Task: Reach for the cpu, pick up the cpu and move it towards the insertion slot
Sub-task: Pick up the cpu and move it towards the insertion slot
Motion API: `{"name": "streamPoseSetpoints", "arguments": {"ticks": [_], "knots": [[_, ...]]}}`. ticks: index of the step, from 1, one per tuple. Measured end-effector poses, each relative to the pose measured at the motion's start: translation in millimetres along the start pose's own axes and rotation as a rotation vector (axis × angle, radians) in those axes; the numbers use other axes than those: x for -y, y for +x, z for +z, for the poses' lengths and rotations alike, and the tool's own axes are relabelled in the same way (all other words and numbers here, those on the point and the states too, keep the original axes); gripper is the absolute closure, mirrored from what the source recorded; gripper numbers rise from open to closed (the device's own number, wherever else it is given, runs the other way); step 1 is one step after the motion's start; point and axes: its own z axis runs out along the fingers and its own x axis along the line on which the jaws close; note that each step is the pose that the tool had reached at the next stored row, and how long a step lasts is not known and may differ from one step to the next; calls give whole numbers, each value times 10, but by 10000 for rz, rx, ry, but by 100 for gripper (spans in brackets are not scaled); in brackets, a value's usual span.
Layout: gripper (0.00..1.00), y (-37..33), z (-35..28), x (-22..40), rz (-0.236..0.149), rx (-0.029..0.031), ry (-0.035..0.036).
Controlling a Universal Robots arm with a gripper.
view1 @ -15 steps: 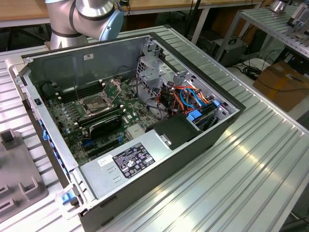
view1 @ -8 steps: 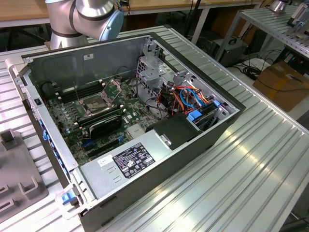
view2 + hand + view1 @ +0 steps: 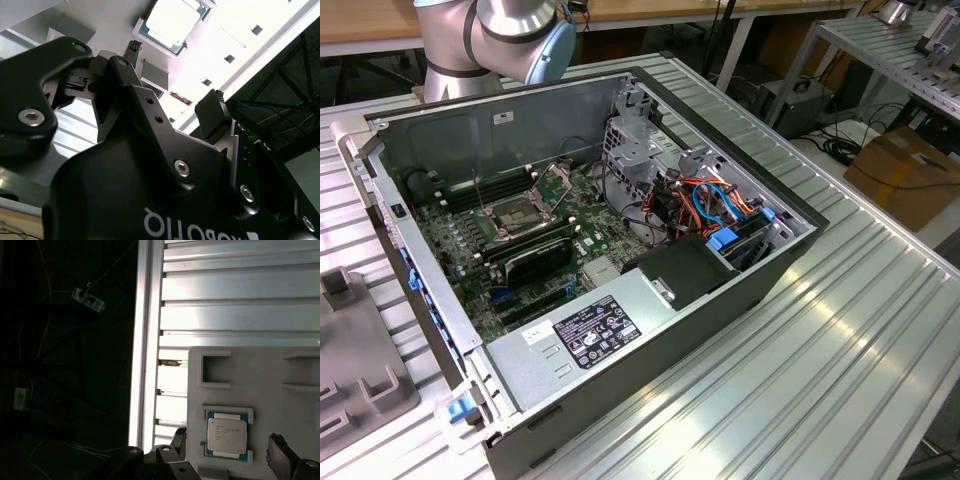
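The cpu (image 3: 226, 435) is a pale silvery square chip lying flat in a pocket of a grey holder (image 3: 260, 370) on the ribbed metal table. It also appears in the second wrist view, cpu (image 3: 172, 22). My gripper (image 3: 227, 450) hovers over it, open, with one black fingertip (image 3: 177, 437) on each side of the chip and nothing held. In the second wrist view the gripper (image 3: 175, 80) has its fingers spread apart. The insertion slot (image 3: 515, 213) sits on the motherboard inside the open computer case, its metal retention plate (image 3: 556, 180) raised.
The open case (image 3: 620, 330) holds memory slots, a drive cage (image 3: 640, 150), coloured cables and a power supply (image 3: 585, 335). A grey fixture (image 3: 355, 370) lies at the exterior view's left. The arm's body (image 3: 490, 35) stands behind the case. A table edge (image 3: 142, 340) runs beside the holder.
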Motion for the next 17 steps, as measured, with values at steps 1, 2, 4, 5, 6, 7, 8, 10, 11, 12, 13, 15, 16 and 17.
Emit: {"name": "streamPoseSetpoints", "arguments": {"ticks": [1, 2, 4, 5, 6, 7, 8, 10, 11, 12, 13, 15, 16, 17], "knots": [[28, 0, 6, 0, 0, 0, 0], [28, 0, 13, 1, 0, -1, 1], [28, 0, 23, 1, 0, 0, 0], [28, 0, 26, 1, 0, 0, 0], [28, 0, 30, 2, 1, -2, 1], [28, 0, 31, 2, 1, -1, 0], [28, 0, 33, 2, 0, 0, 0], [28, 0, 36, 2, 1, 0, 0], [28, 0, 37, 2, 0, 1, 0], [28, 0, 39, 2, 0, 1, 0], [28, 0, 41, 2, 0, 1, 0], [28, -2, 46, 5, 0, -1, 0], [28, -5, 51, 8, 0, -3, 0], [28, -10, 58, 10, 0, -2, 0]]}}
